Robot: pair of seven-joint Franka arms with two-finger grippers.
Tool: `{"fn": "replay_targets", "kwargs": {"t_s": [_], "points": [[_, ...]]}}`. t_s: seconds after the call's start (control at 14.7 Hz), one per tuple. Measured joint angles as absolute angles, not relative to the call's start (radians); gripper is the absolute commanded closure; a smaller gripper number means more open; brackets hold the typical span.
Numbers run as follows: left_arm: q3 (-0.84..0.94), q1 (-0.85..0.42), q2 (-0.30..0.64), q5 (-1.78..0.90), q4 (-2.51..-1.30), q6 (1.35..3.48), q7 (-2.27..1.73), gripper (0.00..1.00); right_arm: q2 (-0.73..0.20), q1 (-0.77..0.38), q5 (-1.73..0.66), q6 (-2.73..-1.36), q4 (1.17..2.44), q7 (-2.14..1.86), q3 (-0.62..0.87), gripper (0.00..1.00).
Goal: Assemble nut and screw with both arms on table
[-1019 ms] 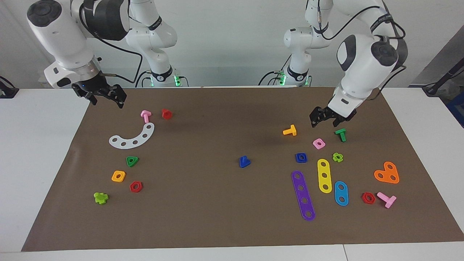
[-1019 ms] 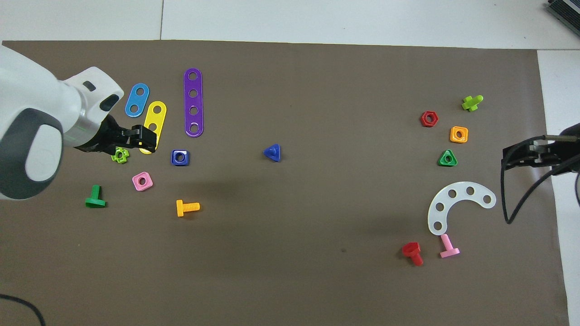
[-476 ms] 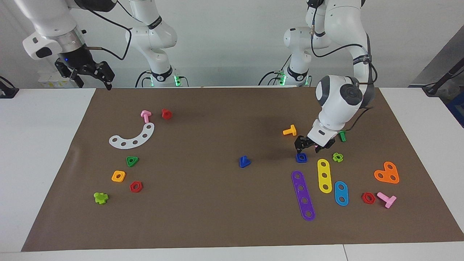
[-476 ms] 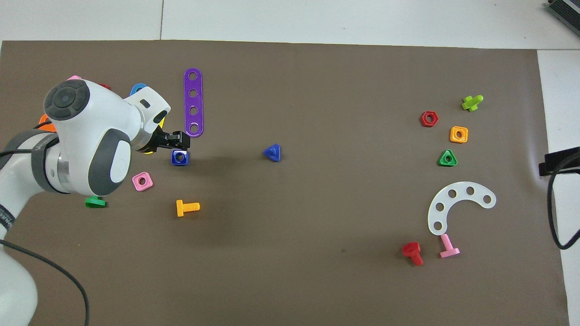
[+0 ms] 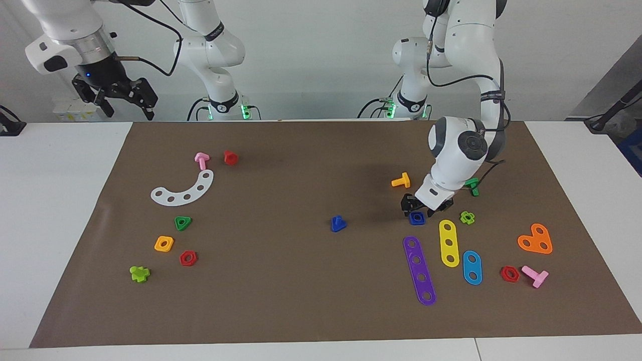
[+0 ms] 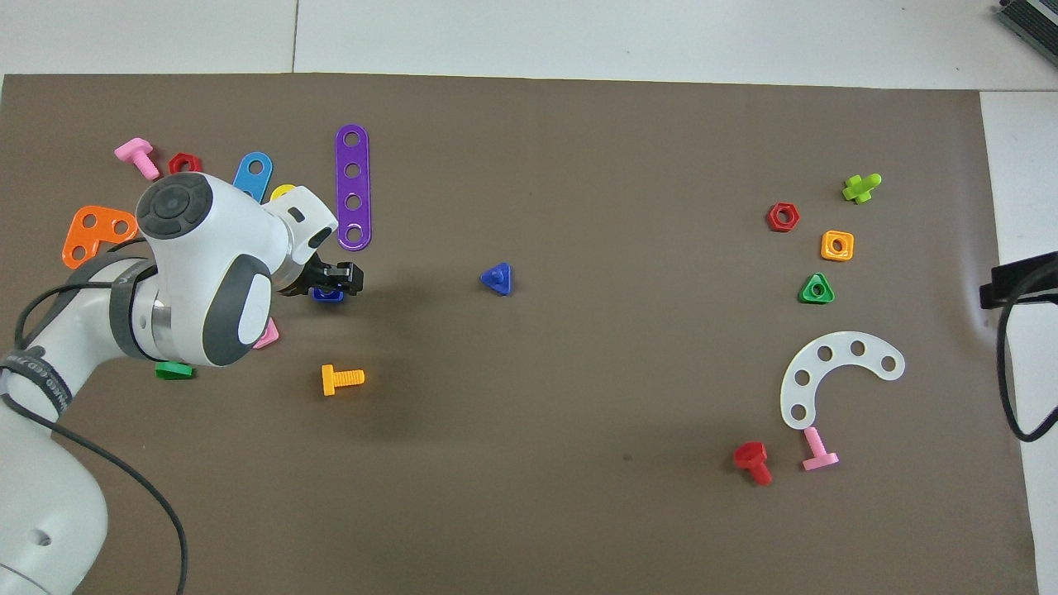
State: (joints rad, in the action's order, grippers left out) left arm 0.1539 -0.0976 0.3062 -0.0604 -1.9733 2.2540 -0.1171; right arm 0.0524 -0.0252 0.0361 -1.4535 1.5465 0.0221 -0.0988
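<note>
The dark-blue square nut [image 5: 416,218] lies on the brown mat [image 5: 281,301] toward the left arm's end; in the overhead view only its edge [image 6: 328,295] shows under the gripper. My left gripper [image 5: 417,207] is down right over the nut, open, with a finger on either side of it [image 6: 335,279]. The dark-blue screw [image 5: 338,223] stands on its triangular head mid-table, shaft up [image 6: 497,279]. My right gripper [image 5: 114,98] is open and empty, raised over the white tabletop past the mat's edge at the right arm's end; only a dark part of it [image 6: 1004,285] shows overhead.
Close around the nut lie a purple strip [image 5: 420,271], a yellow strip [image 5: 449,242], an orange bolt [image 5: 401,180], a green bolt [image 5: 472,185] and a pink nut [image 6: 268,334]. A white arc [image 5: 183,189] and several small parts lie at the right arm's end.
My left gripper came down from beside the green bolt and moved over the dark-blue nut. My right gripper rose and drew back off the mat's edge. Nut and screw have not moved.
</note>
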Motion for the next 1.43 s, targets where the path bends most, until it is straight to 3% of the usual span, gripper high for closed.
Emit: {"fn": "replay_targets", "kwargs": {"t_s": [0.54,0.68,0.82,1.16,1.36,1.43], "points": [[0.148,-0.098,0.326,-0.024,-1.994,2.318,-0.116,0.24,0.043,-0.047,0.027,-1.494,1.59,0.026,-0.099,0.0],[0.148,-0.098,0.333,-0.024,-2.002,2.34,-0.116,0.29,0.044,-0.047,0.027,-1.506,1.596,0.027,-0.099,0.0],[0.148,-0.098,0.337,-0.024,-2.006,2.348,-0.116,0.41,0.047,-0.047,0.027,-1.508,1.596,0.027,-0.099,0.0],[0.148,-0.098,0.329,0.024,-2.002,2.347,-0.116,0.84,0.052,-0.047,0.027,-1.508,1.596,0.027,-0.099,0.0],[0.149,-0.1,0.332,0.027,-1.989,2.345,-0.116,0.98,0.052,-0.047,0.027,-1.508,1.597,0.027,-0.099,0.0],[0.15,-0.104,0.335,0.027,-1.971,2.334,-0.117,0.99,0.052,-0.047,0.027,-1.508,1.597,0.027,-0.099,0.0]]}}
